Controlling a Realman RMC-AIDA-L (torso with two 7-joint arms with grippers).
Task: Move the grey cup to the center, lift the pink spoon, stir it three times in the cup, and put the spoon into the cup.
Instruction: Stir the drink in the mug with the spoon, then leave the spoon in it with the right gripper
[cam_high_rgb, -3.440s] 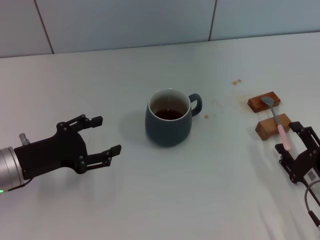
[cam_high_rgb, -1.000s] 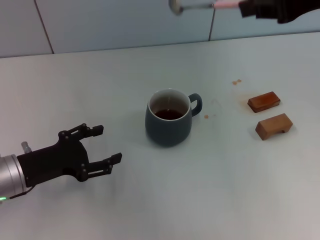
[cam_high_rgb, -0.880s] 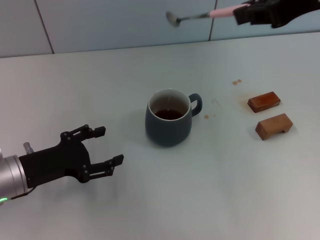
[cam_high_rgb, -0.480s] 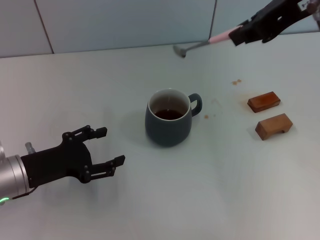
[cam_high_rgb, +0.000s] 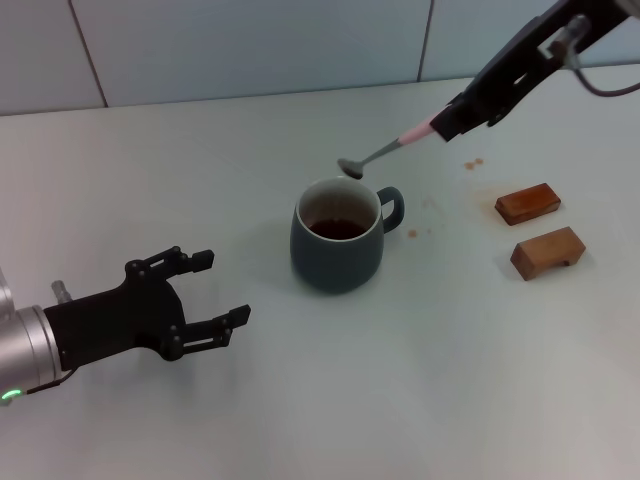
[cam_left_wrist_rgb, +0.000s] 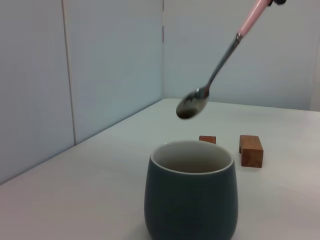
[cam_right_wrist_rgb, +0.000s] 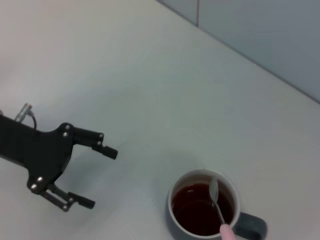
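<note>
The grey cup (cam_high_rgb: 338, 237) stands mid-table with dark liquid inside and its handle to the right; it also shows in the left wrist view (cam_left_wrist_rgb: 190, 196) and the right wrist view (cam_right_wrist_rgb: 204, 209). My right gripper (cam_high_rgb: 452, 119) hangs above and right of the cup, shut on the pink handle of the pink spoon (cam_high_rgb: 385, 150). The spoon slants down-left, its metal bowl just over the cup's far rim, clear of the liquid. That pink spoon (cam_left_wrist_rgb: 216, 73) hovers above the cup in the left wrist view too. My left gripper (cam_high_rgb: 208, 290) rests open low at the left, empty.
Two brown wooden blocks (cam_high_rgb: 527, 203) (cam_high_rgb: 546, 251) lie right of the cup. Small brown stains (cam_high_rgb: 473, 163) mark the table near them. A tiled wall runs behind the table's far edge.
The right gripper has carried the spoon from the wooden blocks up over the table, then down-left, until its bowl sits just above the cup's rim. The left gripper has stayed nearly still.
</note>
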